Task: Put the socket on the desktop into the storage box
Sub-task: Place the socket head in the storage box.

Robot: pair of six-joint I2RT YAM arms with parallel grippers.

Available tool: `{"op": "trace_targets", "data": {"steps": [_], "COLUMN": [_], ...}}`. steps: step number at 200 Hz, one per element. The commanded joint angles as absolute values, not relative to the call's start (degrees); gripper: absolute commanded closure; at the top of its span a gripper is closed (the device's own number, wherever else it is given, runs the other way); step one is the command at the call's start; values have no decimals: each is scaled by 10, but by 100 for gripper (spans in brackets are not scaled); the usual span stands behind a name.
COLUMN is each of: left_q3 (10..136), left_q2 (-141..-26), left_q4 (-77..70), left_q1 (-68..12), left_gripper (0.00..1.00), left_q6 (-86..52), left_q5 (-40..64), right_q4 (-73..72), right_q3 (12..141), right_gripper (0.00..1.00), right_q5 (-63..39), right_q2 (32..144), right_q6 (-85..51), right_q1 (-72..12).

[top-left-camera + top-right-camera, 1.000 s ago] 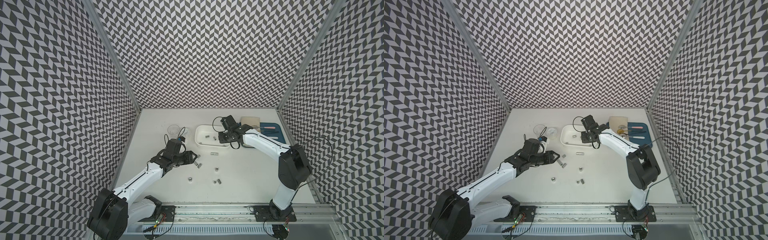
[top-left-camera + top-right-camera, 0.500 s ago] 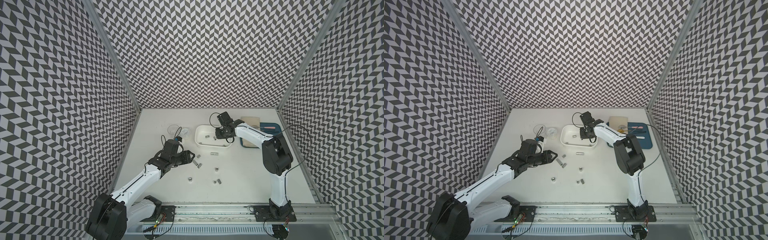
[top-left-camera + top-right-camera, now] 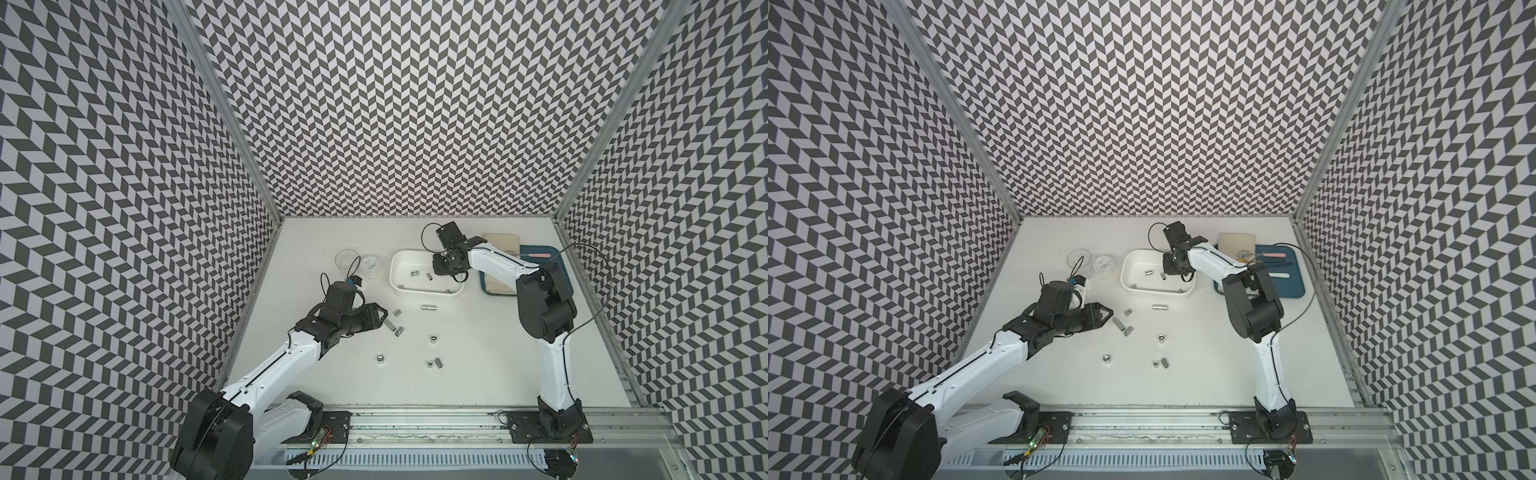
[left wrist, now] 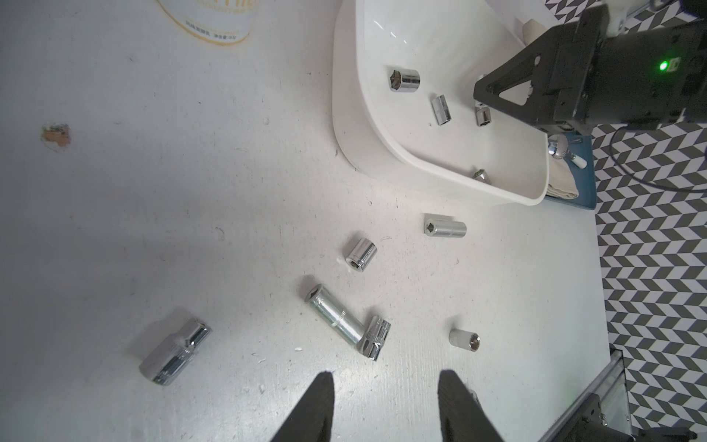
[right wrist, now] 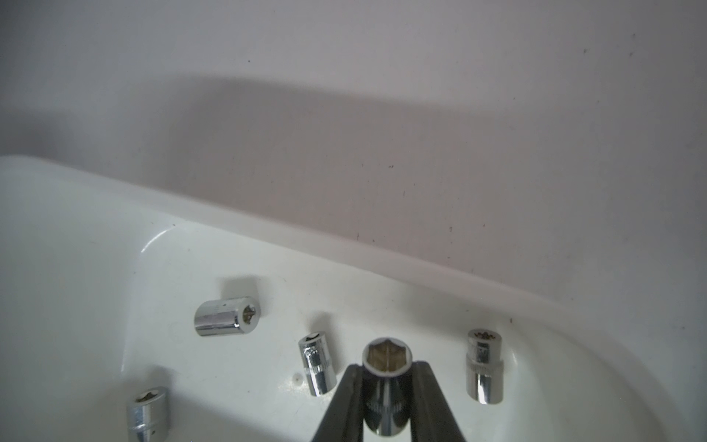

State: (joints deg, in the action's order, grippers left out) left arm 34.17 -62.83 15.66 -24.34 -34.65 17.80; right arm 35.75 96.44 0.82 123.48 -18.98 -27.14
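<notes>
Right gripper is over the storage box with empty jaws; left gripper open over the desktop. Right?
Jaws aren't empty: the right wrist view shows the right gripper shut on a socket, over the storage box. The left gripper is open over the desktop.

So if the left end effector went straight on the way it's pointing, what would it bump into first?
Probably the short knurled socket, lying against one end of the long socket, right ahead of the open left end effector. Its height above the desktop is unclear, so it might pass over.
</notes>
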Motion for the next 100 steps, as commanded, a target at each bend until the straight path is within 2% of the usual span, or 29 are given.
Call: {"op": "trace_targets", "data": {"steps": [1,18,55,100], "left_q3": [334,334,331,330], "left_q2": [-620,-619,-616,-614], "left_q4": [144,144,145,146], "left_q1": [-239,-239,-238,-237], "left_gripper": [52,52,52,52], "left_q6": [-350,-350,-350,-349], "left_q5": [181,183,184,184], "right_q4": [350,352,355,360], "right_q3": [981,983,984,973], "right_gripper": [76,76,67,67], "right_q5": [5,5,6,0], "right_q2": [1244,1245,1239,1208], "right_q6": [-186,-185,-185,-183], "right_q1": [-269,-268,-269,-272]}}
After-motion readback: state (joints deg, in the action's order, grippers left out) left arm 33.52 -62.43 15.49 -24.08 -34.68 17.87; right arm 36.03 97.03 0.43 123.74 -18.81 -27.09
